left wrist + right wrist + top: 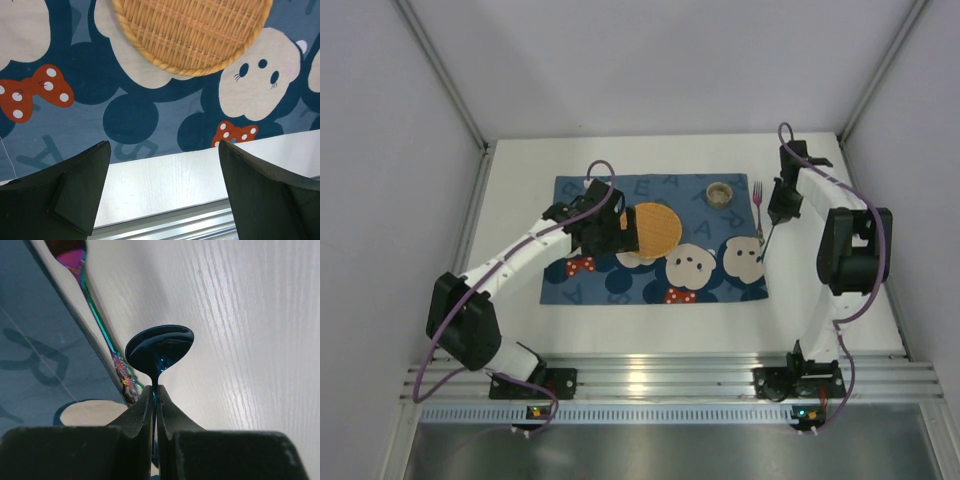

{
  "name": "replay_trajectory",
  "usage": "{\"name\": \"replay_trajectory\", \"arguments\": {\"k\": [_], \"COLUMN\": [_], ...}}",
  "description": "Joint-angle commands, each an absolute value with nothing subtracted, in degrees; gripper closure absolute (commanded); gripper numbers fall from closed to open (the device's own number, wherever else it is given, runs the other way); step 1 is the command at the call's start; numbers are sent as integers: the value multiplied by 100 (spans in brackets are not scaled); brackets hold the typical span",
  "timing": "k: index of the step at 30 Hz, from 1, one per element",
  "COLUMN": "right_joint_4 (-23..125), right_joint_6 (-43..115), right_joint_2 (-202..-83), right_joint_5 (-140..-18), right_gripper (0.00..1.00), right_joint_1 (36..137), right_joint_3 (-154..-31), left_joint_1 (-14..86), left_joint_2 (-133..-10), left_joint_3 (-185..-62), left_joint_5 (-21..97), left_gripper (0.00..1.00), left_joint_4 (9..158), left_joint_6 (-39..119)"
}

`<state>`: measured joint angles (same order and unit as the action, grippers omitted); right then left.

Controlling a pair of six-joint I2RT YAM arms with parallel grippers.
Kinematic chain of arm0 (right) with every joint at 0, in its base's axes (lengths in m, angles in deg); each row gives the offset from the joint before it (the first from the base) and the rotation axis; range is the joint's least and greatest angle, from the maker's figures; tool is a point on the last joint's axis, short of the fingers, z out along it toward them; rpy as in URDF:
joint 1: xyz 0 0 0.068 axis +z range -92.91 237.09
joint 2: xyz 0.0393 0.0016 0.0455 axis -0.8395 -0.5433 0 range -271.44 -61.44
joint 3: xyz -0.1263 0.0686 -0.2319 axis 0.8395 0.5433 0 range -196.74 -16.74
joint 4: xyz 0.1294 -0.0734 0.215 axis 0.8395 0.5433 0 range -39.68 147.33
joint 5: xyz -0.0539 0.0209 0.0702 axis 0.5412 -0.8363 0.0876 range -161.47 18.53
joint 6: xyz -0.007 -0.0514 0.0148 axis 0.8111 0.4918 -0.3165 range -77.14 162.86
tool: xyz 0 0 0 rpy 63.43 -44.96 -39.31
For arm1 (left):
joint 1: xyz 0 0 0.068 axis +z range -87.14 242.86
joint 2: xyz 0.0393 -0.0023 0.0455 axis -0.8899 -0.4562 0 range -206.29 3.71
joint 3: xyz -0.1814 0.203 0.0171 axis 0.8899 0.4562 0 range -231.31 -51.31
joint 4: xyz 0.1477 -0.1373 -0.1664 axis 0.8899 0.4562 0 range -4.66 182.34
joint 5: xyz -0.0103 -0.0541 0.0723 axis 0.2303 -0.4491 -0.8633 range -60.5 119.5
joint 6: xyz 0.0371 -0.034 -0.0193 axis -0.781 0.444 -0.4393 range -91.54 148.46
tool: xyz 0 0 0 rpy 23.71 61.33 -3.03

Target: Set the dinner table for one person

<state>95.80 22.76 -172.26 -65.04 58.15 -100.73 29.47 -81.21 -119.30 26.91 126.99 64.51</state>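
We see the large matte white dinner table [650,318] spanning the booth between pale grey walls [380,150], a blue cartoon-printed cloth placemat [610,285] across its middle. The left gripper [164,150] gapes wide, empty; the right gripper [155,390] is clamped on a dark glossy spoon [160,347].

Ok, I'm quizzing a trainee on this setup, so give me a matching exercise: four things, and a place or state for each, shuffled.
Things:
1 spoon
2 woven plate
3 left gripper
4 cup

Places or states:
a open, empty
b far right of the mat
c in the shut right gripper
d middle of the mat

Pairs: 1-c, 2-d, 3-a, 4-b.
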Motion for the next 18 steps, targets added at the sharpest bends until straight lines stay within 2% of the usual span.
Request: {"name": "replay_trajectory", "arguments": {"k": [1, 12, 18], "right_joint_4": [9857, 10420, 10332], "right_joint_6": [2264, 2422, 2431], "right_joint_2": [-16700, -16418, -16910], "right_joint_5": [-6602, -6321, -6603], "right_gripper": [100, 100, 100], "right_joint_1": [5884, 7308, 8275], "right_joint_3": [-10735, -11623, -11685], "left_joint_1": [2928, 2928, 2928], "left_joint_2": [-8049, -7557, -7179], "left_joint_3": [-12277, -11970, -11618], "left_joint_5": [2712, 2660, 2651], "left_gripper": [5, 6, 5], "left_joint_4": [12770, 12796, 12761], "left_joint_6": [6432, 6643, 6783]}}
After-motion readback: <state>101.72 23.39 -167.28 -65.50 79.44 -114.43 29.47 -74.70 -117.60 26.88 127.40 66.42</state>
